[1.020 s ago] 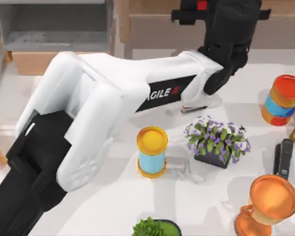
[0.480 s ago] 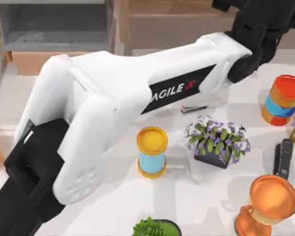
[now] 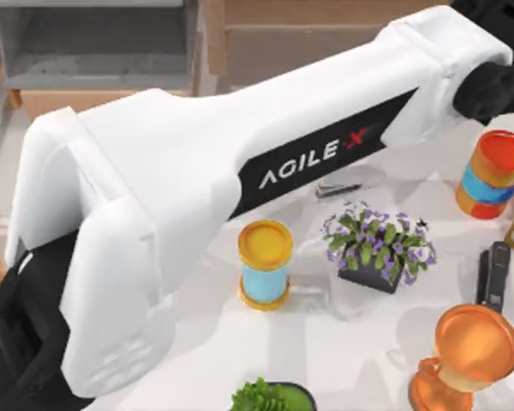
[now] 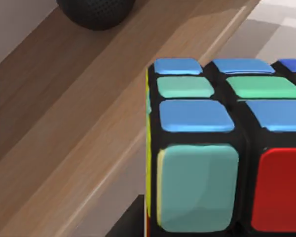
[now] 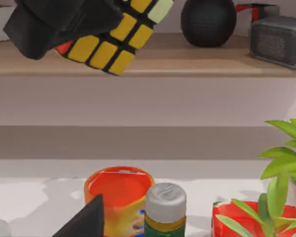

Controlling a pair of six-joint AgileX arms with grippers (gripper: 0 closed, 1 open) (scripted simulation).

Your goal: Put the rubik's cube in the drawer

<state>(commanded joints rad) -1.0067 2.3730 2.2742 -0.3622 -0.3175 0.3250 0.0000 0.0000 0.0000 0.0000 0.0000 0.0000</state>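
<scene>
Reaching across the top view, left arm's white link (image 3: 240,171) spans toward the far right; grey-lined light-wood drawer (image 3: 94,51) sits far left. Left wrist: black-framed rubik's cube (image 4: 222,148) beside wooden shelf (image 4: 79,123). Right wrist: left gripper (image 5: 64,22) pinches cube aloft (yellow face showing).

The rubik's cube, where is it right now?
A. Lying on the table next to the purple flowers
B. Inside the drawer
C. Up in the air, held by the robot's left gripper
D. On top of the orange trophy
C. In the right wrist view the rubik's cube hangs off the table in the black left gripper, level with the wooden shelf.
</scene>
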